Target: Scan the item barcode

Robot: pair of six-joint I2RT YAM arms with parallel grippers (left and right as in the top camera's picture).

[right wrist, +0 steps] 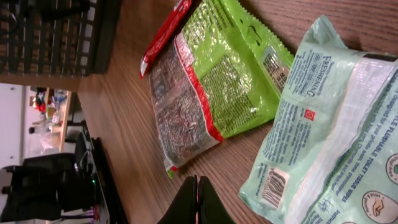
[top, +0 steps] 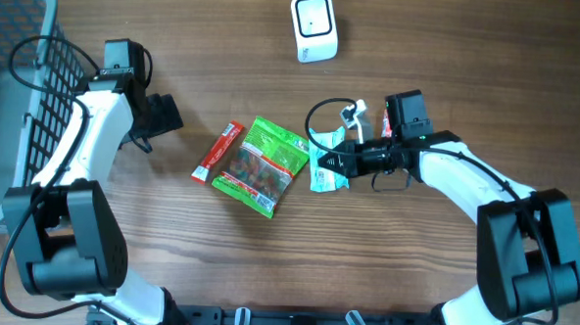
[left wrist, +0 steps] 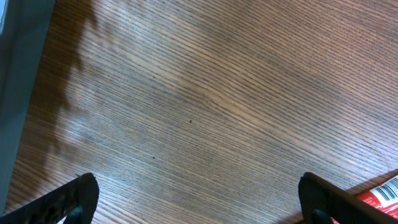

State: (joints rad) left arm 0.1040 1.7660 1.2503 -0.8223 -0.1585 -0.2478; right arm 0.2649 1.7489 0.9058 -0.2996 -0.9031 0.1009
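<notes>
Overhead, a mint-green packet (top: 321,179) is seen lying flat on the bench (top: 452,52), just right of a green snack bag (top: 262,164). The packet is pale, glossy and crinkled, with a white panel down one side and dark green print. In the right wrist view a small black-and-white barcode (right wrist: 273,186) is shown near its lower corner, facing up. The right fingers (right wrist: 189,202) are pressed tightly together with nothing between them. They sit low at the right of the snack bag, their tips beside the packet's edge.

A red bar wrapper (top: 218,152) lies against the snack bag's left side. The left fingers (left wrist: 68,199) are spread fully apart over bare wood, further left of the snack bag, and nothing is gripped in them. A white scanner (top: 313,26) stands well beyond the snack bag at the far edge. A dark wire basket (top: 10,62) is placed far to its left.
</notes>
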